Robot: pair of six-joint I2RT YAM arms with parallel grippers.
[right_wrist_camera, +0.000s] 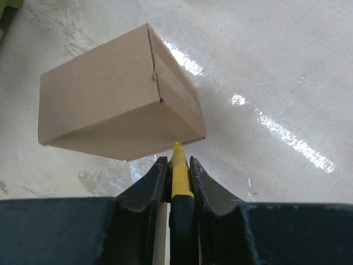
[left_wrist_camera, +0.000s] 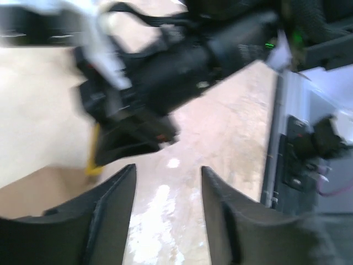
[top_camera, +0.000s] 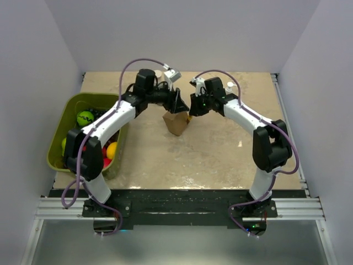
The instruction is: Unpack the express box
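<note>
The express box (top_camera: 175, 123) is a small brown carton standing tilted in the middle of the table, flaps closed. In the right wrist view the express box (right_wrist_camera: 116, 105) shows a closed seam. My right gripper (right_wrist_camera: 177, 160) is shut on a yellow and black cutter (right_wrist_camera: 180, 175), and the cutter's tip touches the box's lower edge. From above, the right gripper (top_camera: 193, 108) sits just right of the box. My left gripper (top_camera: 177, 102) hovers at the box's upper left. The left gripper (left_wrist_camera: 168, 168) is open with nothing between its fingers. That view is blurred, with a corner of the box (left_wrist_camera: 38, 187) at the lower left.
A green plastic bin (top_camera: 65, 118) stands at the table's left edge, holding a green ball (top_camera: 85, 117), a yellow ball (top_camera: 112, 150) and red ones. White walls close in on three sides. A metal rail (left_wrist_camera: 281, 154) runs along the table's right edge.
</note>
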